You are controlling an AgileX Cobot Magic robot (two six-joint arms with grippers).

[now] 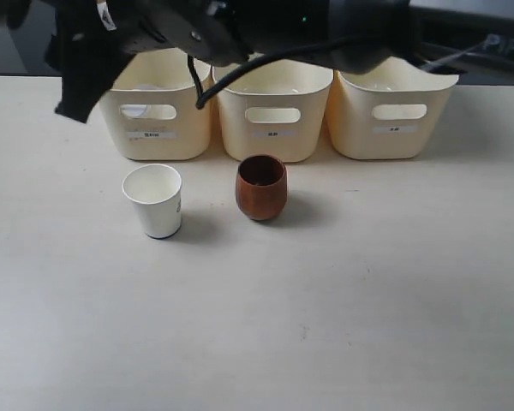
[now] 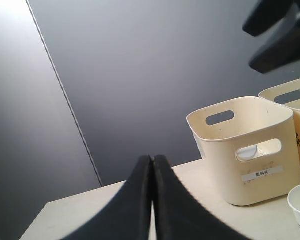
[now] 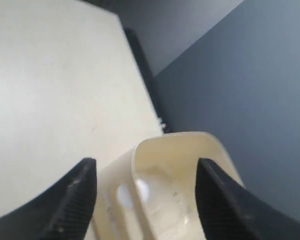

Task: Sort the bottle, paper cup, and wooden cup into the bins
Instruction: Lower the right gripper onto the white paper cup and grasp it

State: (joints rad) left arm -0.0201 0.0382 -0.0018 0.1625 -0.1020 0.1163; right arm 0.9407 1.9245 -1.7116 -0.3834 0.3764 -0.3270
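The pale worktop (image 1: pixel 325 325) fills most of the exterior view. Three cream bins (image 1: pixel 274 107) stand in a row across the upper middle, their far rims hidden by the dark arms. In front of them the paper cup (image 1: pixel 154 199) stands left of centre, with the wooden cup (image 1: pixel 261 186) beside it but apart. The bottle shows only dimly through the left bin's (image 2: pixel 245 150) handle cutout. The left hand (image 2: pixel 152 195) is pressed closed and empty. The right hand (image 3: pixel 145 200) is spread wide above a bin (image 3: pixel 180 190).
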